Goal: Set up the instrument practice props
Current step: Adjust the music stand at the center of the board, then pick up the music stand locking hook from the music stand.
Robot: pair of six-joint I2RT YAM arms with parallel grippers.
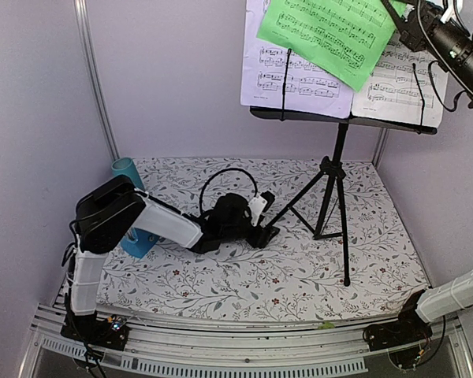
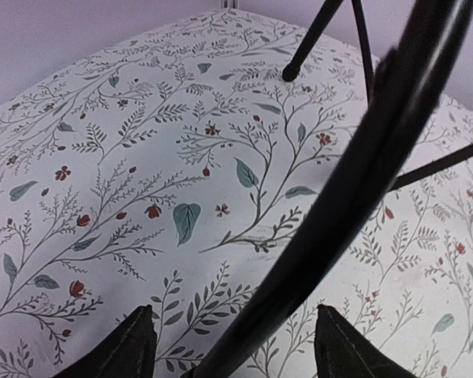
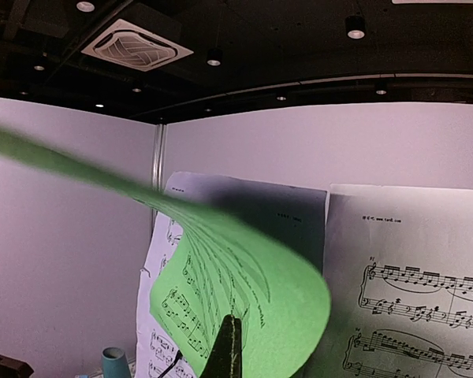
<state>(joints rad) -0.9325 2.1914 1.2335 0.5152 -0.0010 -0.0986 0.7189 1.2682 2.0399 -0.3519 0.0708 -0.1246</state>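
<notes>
The black tripod music stand stands at the right of the floral mat. Its desk carries white sheet-music pages. A green page hangs curled in front of them, with my right gripper shut on its edge. In the right wrist view the closed fingertips pinch the green page before the white pages. My left gripper lies low by the foot of the stand's left leg. Seen from the left wrist, the gripper is open, and a black leg runs between the jaws with a gap on each side.
A teal cylinder cup stands at the mat's left edge, partly behind my left arm, and shows small in the right wrist view. The other tripod legs spread over the right half of the mat. Walls close in on the left, back and right.
</notes>
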